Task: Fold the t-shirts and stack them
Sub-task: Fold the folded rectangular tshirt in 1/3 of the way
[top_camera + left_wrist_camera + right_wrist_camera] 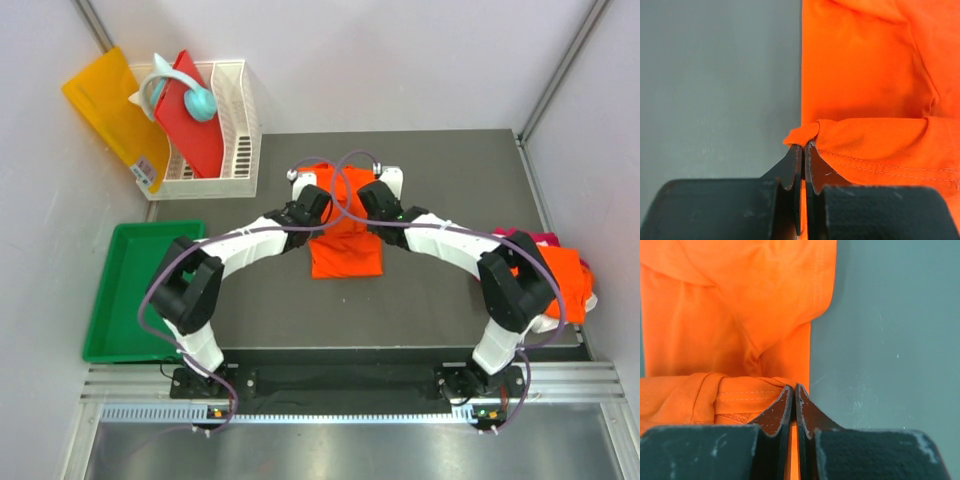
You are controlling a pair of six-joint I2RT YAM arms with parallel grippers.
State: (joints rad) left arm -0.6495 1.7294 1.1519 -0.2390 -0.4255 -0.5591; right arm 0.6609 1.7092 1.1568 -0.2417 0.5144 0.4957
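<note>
Orange t-shirt (346, 256) has its folded hem clamped at 2 corners, by left pincer (803, 146) and right pincer (793, 388).

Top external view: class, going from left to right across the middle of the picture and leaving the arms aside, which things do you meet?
The green tray → orange t-shirt on the dark mat → heap of orange and pink t-shirts.

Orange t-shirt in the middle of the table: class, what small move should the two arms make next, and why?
Probably carry the pinched edge across the orange t-shirt with both arms together and lay it down. The left fingers and right fingers are each shut on a hemmed edge, at opposite sides, doubled over flat cloth, so the fold looks half made.
</note>
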